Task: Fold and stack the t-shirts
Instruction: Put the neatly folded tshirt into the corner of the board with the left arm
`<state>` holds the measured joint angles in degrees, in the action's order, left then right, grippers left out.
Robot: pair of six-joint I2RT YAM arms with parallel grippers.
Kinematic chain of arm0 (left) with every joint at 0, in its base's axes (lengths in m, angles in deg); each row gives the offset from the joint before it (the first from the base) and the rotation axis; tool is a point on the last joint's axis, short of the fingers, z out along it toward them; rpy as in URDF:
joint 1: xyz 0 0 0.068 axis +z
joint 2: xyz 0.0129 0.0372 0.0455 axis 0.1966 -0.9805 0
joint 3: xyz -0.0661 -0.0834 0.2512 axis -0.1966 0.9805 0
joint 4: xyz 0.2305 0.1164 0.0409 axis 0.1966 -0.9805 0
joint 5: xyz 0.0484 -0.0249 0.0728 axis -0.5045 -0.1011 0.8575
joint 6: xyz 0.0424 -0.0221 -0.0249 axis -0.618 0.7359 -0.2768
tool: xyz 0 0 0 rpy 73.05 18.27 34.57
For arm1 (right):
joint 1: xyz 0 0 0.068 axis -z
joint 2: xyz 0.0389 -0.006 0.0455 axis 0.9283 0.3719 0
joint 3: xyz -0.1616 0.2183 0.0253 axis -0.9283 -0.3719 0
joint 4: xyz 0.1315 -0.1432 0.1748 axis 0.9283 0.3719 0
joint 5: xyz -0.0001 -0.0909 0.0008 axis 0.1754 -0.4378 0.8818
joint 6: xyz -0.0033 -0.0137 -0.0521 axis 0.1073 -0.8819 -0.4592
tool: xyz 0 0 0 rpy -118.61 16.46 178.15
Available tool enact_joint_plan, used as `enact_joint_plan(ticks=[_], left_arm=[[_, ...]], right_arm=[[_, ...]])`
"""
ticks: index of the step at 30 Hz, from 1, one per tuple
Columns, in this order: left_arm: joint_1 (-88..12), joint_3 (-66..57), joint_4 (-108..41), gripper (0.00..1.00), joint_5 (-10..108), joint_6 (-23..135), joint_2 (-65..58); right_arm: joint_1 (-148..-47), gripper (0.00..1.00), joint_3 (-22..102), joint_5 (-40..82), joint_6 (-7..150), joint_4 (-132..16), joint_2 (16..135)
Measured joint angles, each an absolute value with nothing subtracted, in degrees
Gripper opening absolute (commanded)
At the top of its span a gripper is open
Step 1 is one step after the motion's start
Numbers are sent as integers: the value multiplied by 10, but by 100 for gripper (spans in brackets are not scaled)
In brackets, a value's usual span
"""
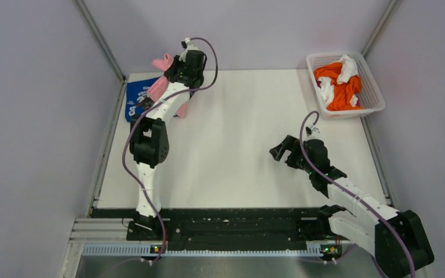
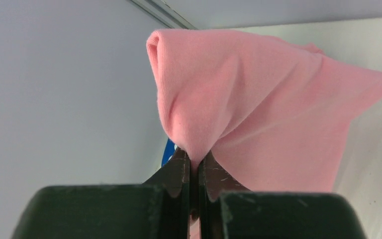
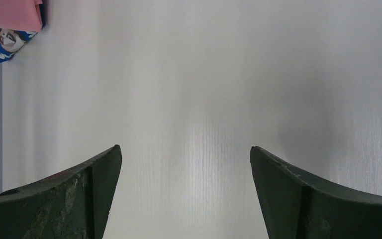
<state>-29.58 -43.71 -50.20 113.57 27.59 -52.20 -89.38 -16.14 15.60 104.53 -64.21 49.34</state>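
Note:
My left gripper [image 1: 172, 63] is shut on the light pink t-shirt [image 1: 160, 85] and holds it up at the table's far left corner. In the left wrist view the pink cloth [image 2: 258, 114] is pinched between the closed jaws [image 2: 195, 160] and drapes to the right. The royal blue t-shirt [image 1: 135, 97] with white lettering lies flat on the table below it, partly hidden by the arm. A sliver of blue [image 2: 168, 152] shows in the left wrist view. My right gripper [image 1: 282, 150] is open and empty over bare table at mid right; pink [image 3: 10, 14] and blue [image 3: 2, 44] show far off.
A white lattice basket [image 1: 371, 87] at the far right corner holds orange and white cloth [image 1: 339, 84]. Grey walls close in the table on the left, back and right. The white table [image 1: 237, 121] lies between the two arms.

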Motion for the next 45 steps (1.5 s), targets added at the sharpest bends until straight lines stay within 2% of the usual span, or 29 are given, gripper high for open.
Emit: enact_joint_plan(ticks=[12, 31, 32, 33, 34, 35, 36, 45], left_arm=[[-280, -471, -502, 0, 1152, 301, -522], [-157, -455, -581, 0, 1042, 459, -550], [-154, -455, -584, 3, 1038, 466, -552], [-150, -455, -587, 14, 1034, 473, -555], [-146, -455, -590, 42, 1031, 481, -557], [-144, -455, -592, 86, 1028, 487, -558], [-141, -455, -596, 97, 1025, 493, -559], [-111, -455, -619, 99, 1020, 536, -560]], right_arm=[[-894, 99, -161, 147, 1045, -639, 493], [-894, 99, -161, 123, 1045, -610, 503], [-894, 99, -160, 121, 1045, -607, 503], [-894, 99, -160, 120, 1045, -606, 503], [-894, 99, -160, 118, 1045, -604, 504], [-894, 99, -160, 117, 1045, -602, 505], [-894, 99, -160, 114, 1045, -599, 505], [-894, 99, -149, 97, 1044, -578, 504]])
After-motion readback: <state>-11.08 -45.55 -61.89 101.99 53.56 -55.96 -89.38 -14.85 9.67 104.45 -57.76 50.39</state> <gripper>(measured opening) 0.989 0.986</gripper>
